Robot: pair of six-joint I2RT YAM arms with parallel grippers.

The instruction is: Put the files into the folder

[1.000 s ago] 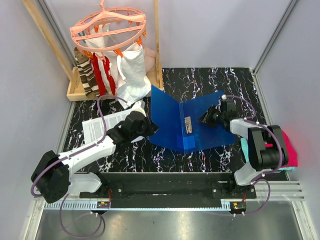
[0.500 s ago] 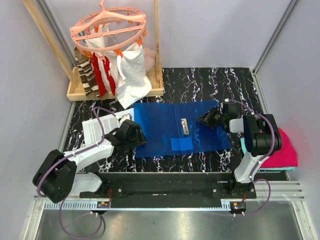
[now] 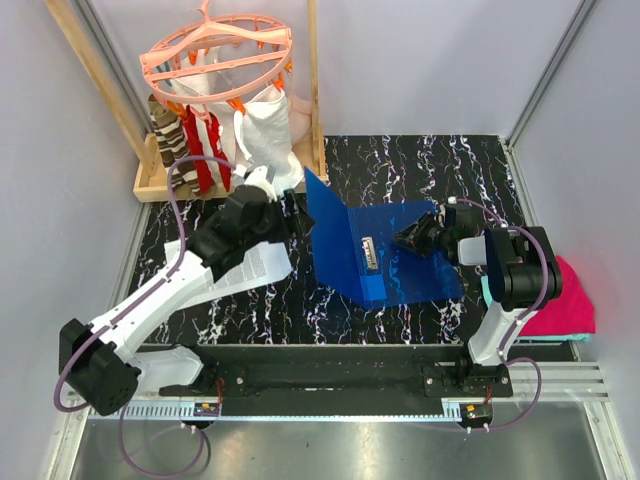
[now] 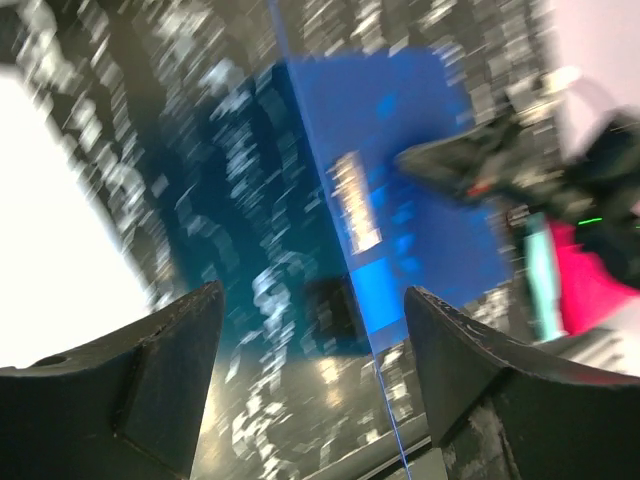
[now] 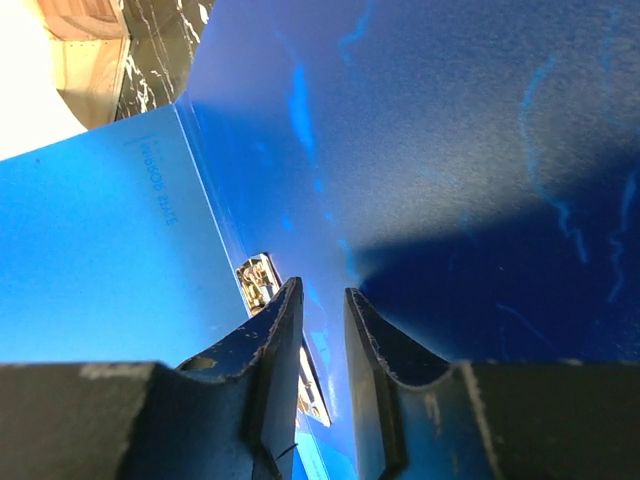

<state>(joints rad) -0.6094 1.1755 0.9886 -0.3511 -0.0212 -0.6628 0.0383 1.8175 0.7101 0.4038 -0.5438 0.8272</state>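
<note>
My left gripper (image 4: 315, 295) gapes empty; my right gripper (image 5: 322, 292) rests nearly shut on the folder (image 3: 410, 275), grip unclear. The files (image 3: 258, 268) look limp and slippery, so I'd pinch an edge.

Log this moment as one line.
folder: left cover raised | left gripper: open beside it | right gripper: jaws narrowly apart, at right half | files: on table, outside folder
</note>
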